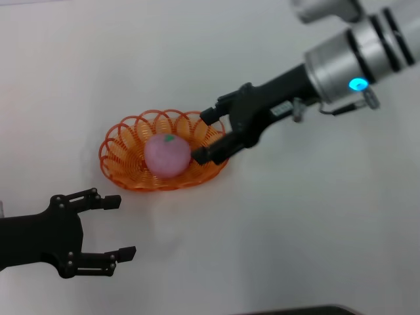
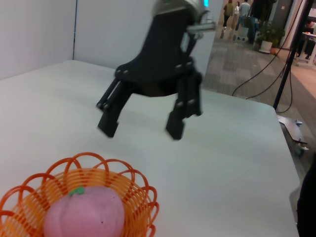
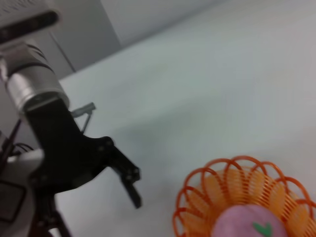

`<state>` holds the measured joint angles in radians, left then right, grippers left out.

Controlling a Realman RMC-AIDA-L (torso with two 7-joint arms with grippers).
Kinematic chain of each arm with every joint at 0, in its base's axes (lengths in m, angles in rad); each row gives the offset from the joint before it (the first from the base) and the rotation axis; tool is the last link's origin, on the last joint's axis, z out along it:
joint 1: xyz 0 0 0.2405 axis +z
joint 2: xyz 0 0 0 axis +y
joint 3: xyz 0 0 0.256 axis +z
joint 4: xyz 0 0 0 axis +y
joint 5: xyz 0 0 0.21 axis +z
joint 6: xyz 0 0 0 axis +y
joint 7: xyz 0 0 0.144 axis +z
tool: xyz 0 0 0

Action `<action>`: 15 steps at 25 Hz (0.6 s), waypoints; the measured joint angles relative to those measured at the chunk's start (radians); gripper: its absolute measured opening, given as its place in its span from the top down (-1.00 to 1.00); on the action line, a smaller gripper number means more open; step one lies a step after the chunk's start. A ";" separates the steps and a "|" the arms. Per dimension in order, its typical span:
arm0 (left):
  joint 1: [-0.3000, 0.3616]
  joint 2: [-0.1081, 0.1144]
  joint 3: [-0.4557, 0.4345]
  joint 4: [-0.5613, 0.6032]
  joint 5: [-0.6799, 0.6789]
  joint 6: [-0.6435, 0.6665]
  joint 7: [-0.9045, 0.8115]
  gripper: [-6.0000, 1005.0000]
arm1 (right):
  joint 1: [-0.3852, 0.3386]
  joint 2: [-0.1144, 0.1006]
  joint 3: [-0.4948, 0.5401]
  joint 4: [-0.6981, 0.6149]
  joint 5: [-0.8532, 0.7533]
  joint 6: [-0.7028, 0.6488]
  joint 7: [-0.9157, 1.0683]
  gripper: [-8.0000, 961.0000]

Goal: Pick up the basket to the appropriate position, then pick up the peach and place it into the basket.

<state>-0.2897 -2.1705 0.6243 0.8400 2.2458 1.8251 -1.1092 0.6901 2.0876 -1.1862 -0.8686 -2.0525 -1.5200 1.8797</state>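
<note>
On the white counter (image 1: pixel 315 216) sat the orange basket (image 1: pixel 121 154), and the pink peach (image 1: pixel 167 156) lay inside it, green stem mark up. Right gripper (image 1: pixel 205 134) reached in low from beyond the basket, jaws spread wide over its far rim, just beside the peach and clear of it. Left gripper (image 1: pixel 125 226) hovered near the basket's other side, jaws apart and holding nothing, well short of the peach.

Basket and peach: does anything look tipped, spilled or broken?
Nothing stands out. The basket sits flat on the table with its rim whole, and the peach rests inside, stem mark up. The right pincer is open over the rim, holding nothing; the left pincer is open, apart.
</note>
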 joint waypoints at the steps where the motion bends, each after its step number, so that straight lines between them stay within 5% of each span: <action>1: 0.000 0.000 -0.005 -0.002 0.000 0.000 -0.001 -0.79 | -0.030 -0.001 0.007 -0.017 0.022 -0.009 -0.028 -0.97; 15: -0.008 0.004 -0.048 -0.027 0.002 -0.011 -0.001 -0.79 | -0.323 -0.003 0.184 0.000 0.069 -0.113 -0.442 -0.97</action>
<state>-0.2979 -2.1663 0.5759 0.8130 2.2478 1.8140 -1.1101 0.3672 2.0847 -1.0022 -0.8683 -1.9836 -1.6329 1.4378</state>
